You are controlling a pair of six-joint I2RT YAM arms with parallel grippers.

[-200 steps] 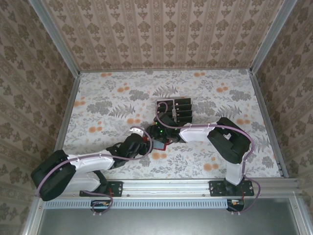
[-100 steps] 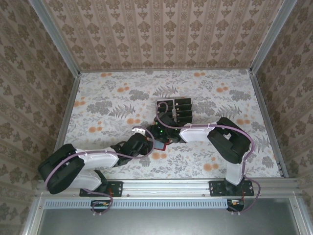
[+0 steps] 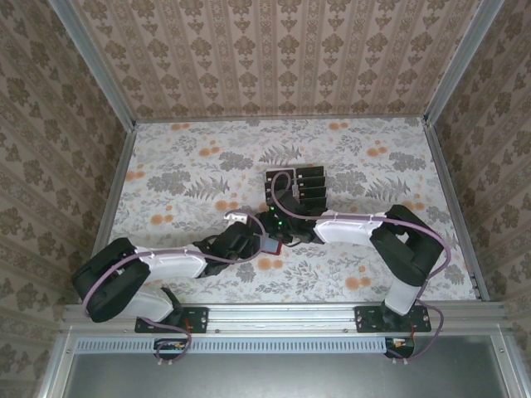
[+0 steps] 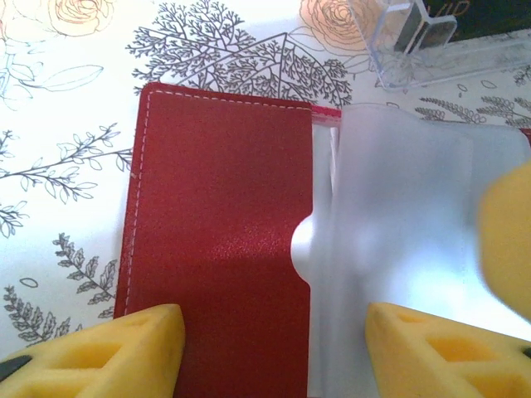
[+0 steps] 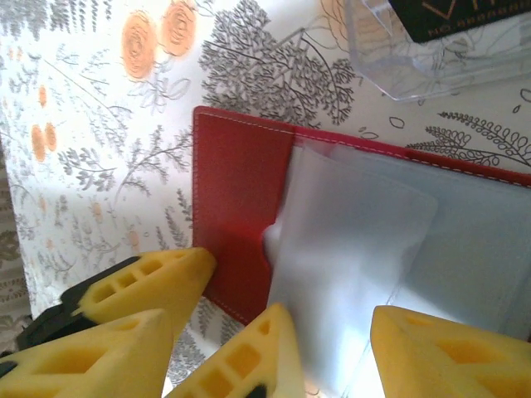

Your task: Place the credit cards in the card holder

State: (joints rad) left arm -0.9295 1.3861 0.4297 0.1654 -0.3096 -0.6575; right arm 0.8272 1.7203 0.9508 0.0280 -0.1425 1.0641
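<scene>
Overhead, my left end effector (image 3: 251,239) and right end effector (image 3: 276,228) meet over the red card holder (image 3: 270,244) mid-desk (image 3: 182,166), with the credit cards (image 3: 304,184) just beyond. Left wrist: my jaws are parted astride the opened holder, gripping nothing. Right wrist: my jaws are spread wide above its clear pockets (image 5: 357,240), empty.

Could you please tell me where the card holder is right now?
The card holder lies open near the middle of the table in the top view, just nearer the arms than the clear rack.
</scene>
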